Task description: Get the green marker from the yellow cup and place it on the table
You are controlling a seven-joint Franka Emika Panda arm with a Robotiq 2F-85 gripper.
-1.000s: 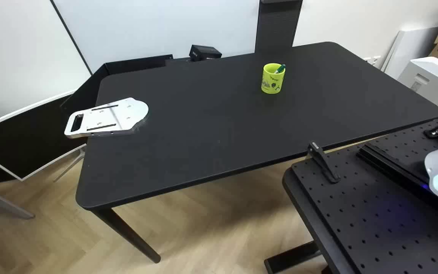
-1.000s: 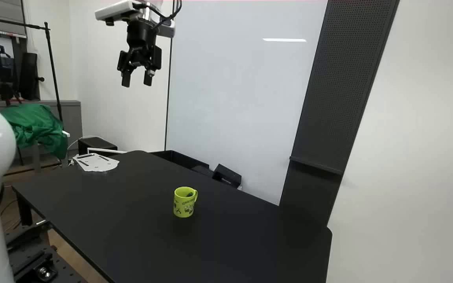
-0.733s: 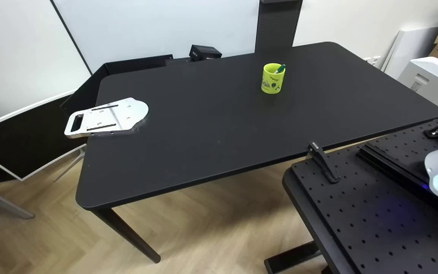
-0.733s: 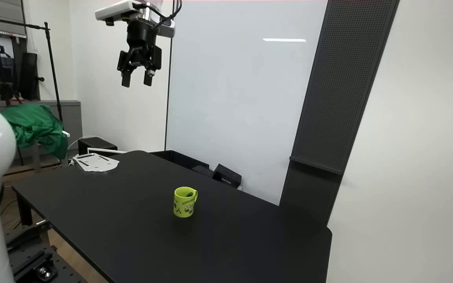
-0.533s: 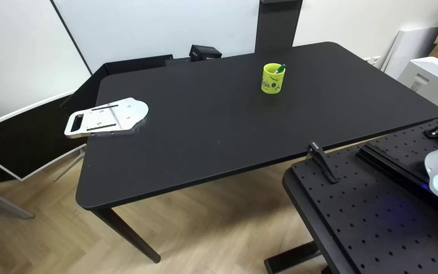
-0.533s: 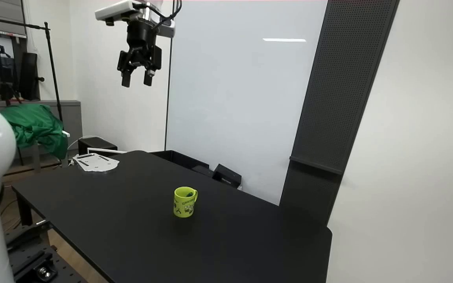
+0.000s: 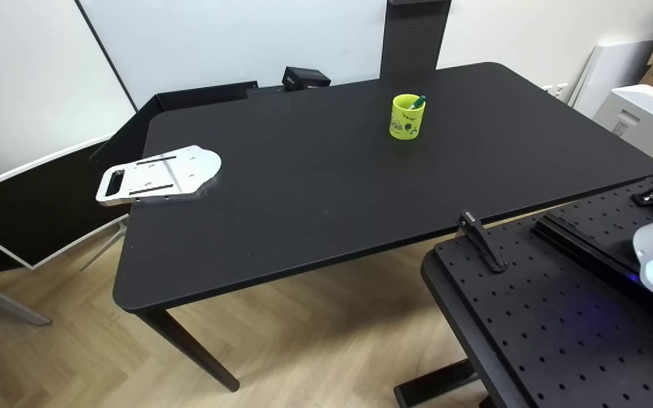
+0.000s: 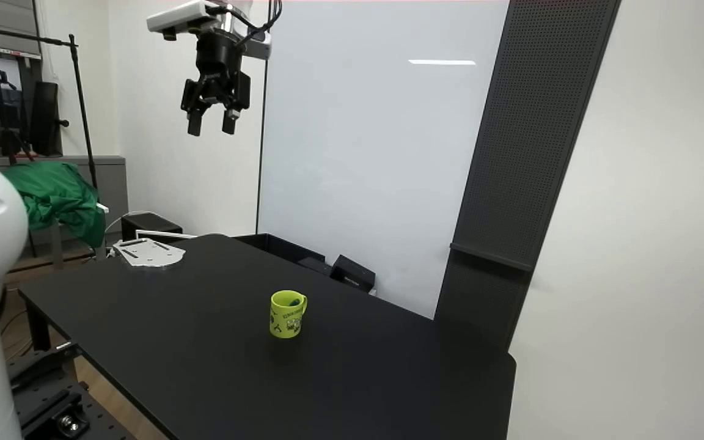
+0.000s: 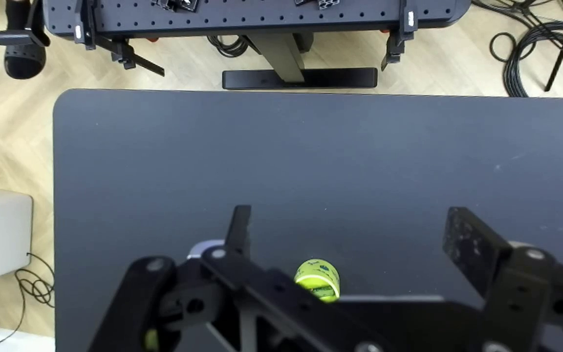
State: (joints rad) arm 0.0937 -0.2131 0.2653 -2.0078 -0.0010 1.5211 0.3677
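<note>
None of the task looks done on your worktop: the reach, the grasp, the lift out and the setting down all seem left to you. Your tool hangs high above it and touches nothing; it is released, its two sides spread wide with nothing between them. The yellow cup stands upright on the worktop, in an exterior view towards the far edge and right of the middle. It is your one container for this job, and it holds the green marker, which leans inside with its green end poking just above the rim on the right. The wrist view also shows part of the marker within the cup's mouth. You can't tell from these views whether anything else lies deeper in there.
</note>
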